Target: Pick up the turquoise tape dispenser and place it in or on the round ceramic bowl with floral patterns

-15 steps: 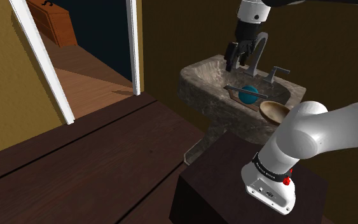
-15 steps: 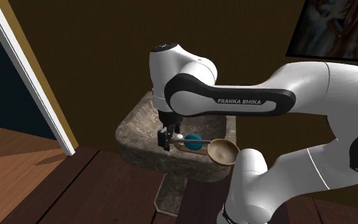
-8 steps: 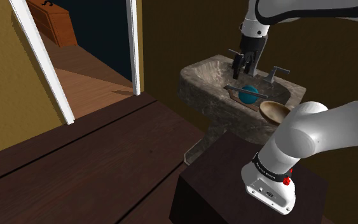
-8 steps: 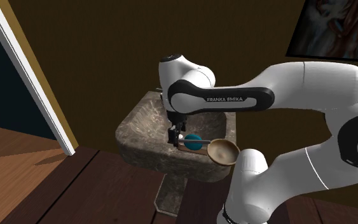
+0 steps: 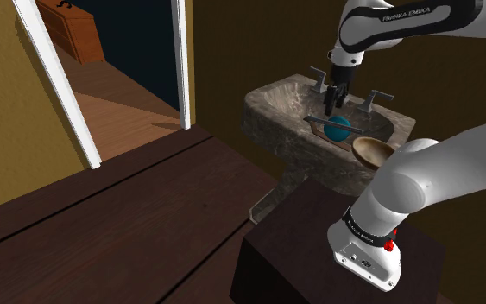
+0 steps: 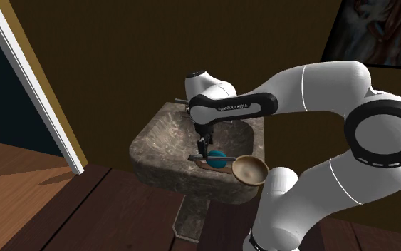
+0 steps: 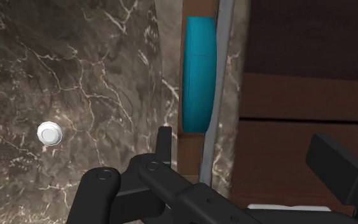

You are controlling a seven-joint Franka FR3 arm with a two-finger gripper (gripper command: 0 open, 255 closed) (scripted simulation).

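1. Above the marble sink [image 5: 271, 108], the gripper [image 5: 337, 90] points down, close over the tape dispenser [image 5: 339, 128] and clear of it.
2. Gripper state: the fingers [image 7: 165, 143] stand wide apart with nothing between them.
3. The turquoise tape dispenser lies on the sink's front rim on a brown base beside a grey bar. In the wrist view it sits ahead of the fingers.
4. The bowl [image 5: 372, 151] is plain brown. It rests on the sink's rim just beside the tape dispenser, on the side toward the stand [image 5: 318, 237].
5. A white drain plug [image 7: 49, 133] sits in the basin floor.
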